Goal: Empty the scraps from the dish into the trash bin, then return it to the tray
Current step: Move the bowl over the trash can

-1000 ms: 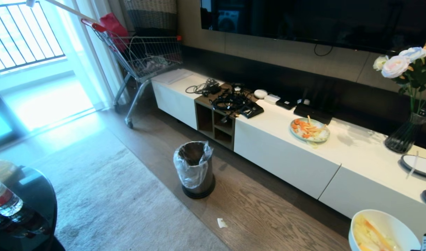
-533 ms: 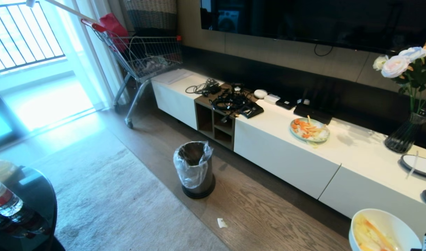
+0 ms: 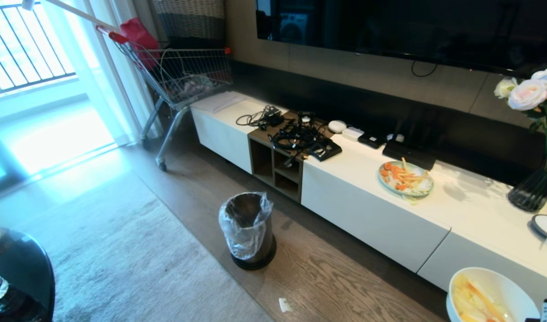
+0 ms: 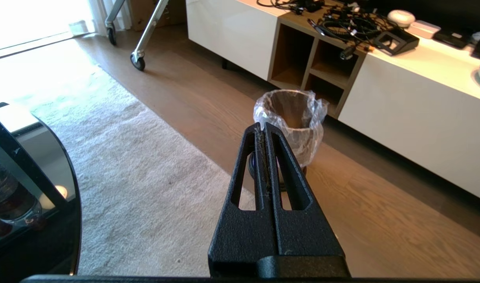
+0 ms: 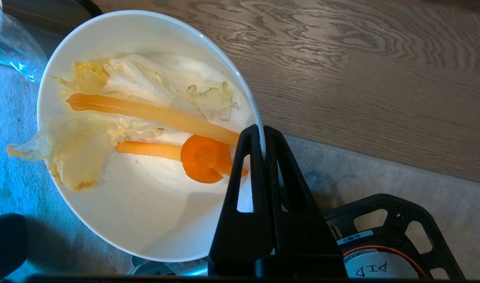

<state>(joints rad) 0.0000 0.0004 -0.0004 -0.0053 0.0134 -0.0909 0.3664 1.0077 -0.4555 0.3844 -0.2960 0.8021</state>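
Gripping the rim of the dish [image 5: 145,204], the right gripper [image 5: 263,135] is pinching the white wall between its 2 black fingers [image 5: 248,173], 1 inside the bowl and 1 outside. The dish is hanging above the floor at about 5 o'clock in the head view, cut off by the picture's edge, and it is sitting tilted in the right wrist view. The scraps [image 5: 145,114] are lying inside it: pale yellow limp leaves, 2 long orange-yellow strips and 1 round orange slice pressing against the gripper's inner finger.

The trash bin [image 3: 249,230] is standing upright on the wood floor near 6 o'clock in the head view, well apart from the dish, its clear bag liner crinkling over the rim. The left gripper [image 4: 265,125] is hanging clenched with nothing in it, its tips pointing toward the bin.

A pale plate of carrot pieces [image 3: 406,179] is sitting on the long white cabinet [image 3: 372,214] toward 3 o'clock. A small white scrap of paper [image 3: 284,305] is lying on the floor between bin and dish.
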